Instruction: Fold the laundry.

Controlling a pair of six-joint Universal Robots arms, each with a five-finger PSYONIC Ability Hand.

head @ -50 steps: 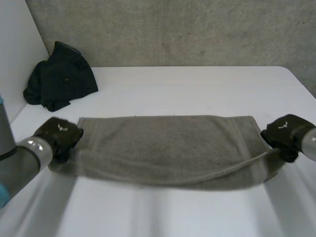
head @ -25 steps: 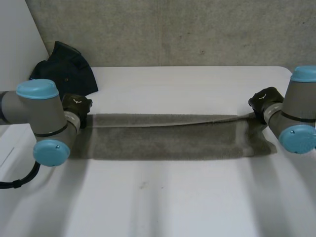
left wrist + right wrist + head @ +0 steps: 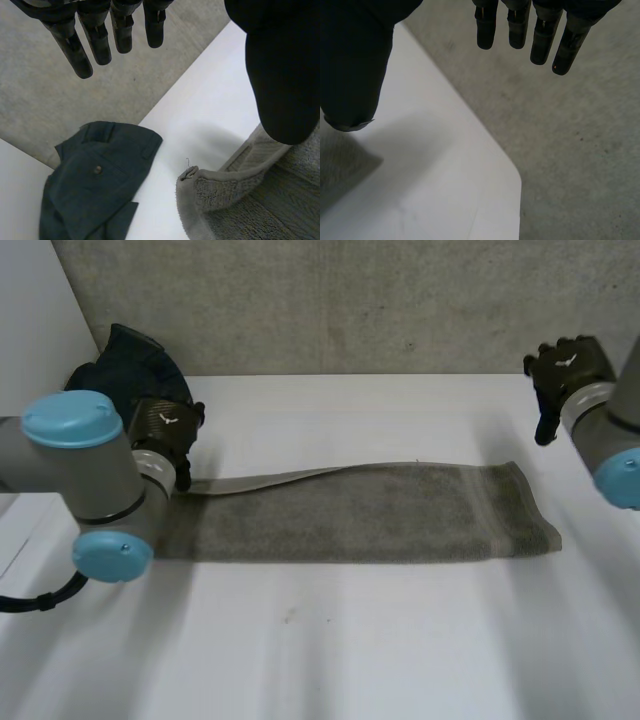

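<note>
The left arm hides the left end of the grey towel, which lies folded in a long strip across the tabletop. A dark garment sits half hidden behind the left hand, its fingers straight and holding nothing. The right hand hangs beyond the towel's right end, fingers straight and empty too.

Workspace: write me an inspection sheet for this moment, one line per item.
Surface: white table, carrying two cloth items.
Job's things: grey towel lies folded in a long strip, its corner by the left robot hand curled up; dark garment bunched at the far left corner, apart from the towel.
Clutter: nothing seen.
Grippers: left robot hand open at the towel's left end; right robot hand open beyond its right end, holding nothing.
Cables: nothing seen on the towel.
Surroundings: grey concrete floor behind the table.
</note>
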